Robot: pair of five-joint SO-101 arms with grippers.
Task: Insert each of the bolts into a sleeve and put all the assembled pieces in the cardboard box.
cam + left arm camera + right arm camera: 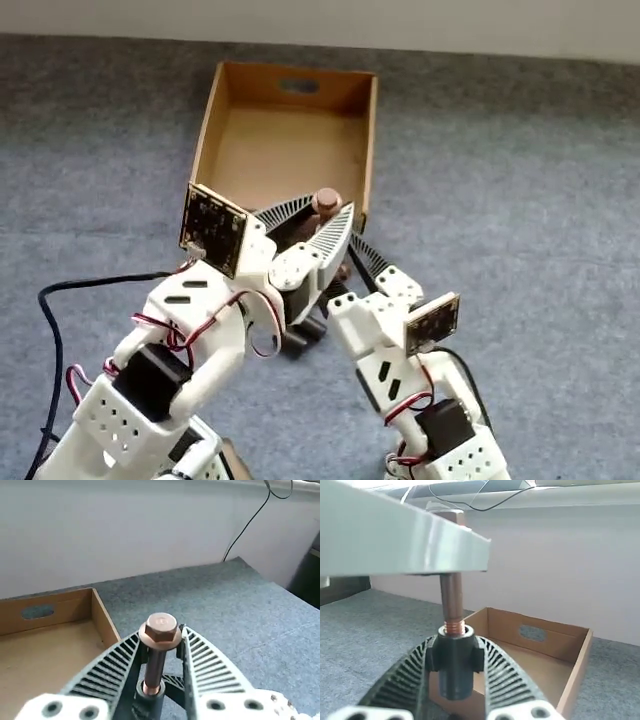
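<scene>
The left end effector, two white plastic fingers ribbed like a fishbone, is loosely surrounding a copper-coloured metal bolt just under its flanged hexagonal head, and the bolt is standing upright, head up. The shank is showing smooth, with fine threads at the lower tip. That tip is sitting in the mouth of a matte black cylindrical sleeve, which the right end effector, a pair of black ribbed fingers, is grasping from both sides.

In the high view the bolt's round head is showing at the centre of the frame, between the left end effector's fingers and just above and left of the lower right corner of the brown cardboard box. The box is lying in the upper middle of that frame. It is a shallow, open rectangular tray of plain cardboard with an oval hand-hole cut in its far wall.

The bench is wearing a grey, fuzzy, carpet-like covering. The two arms are rising from the lower edge of the high view, built of white plastic shells pierced with small holes and slots, with black motor blocks between them. A dark square circuit board dotted with gold contacts is sitting at the left wrist. Red and white wires are looping along the left arm, and a black cable is curling at the lower left
</scene>
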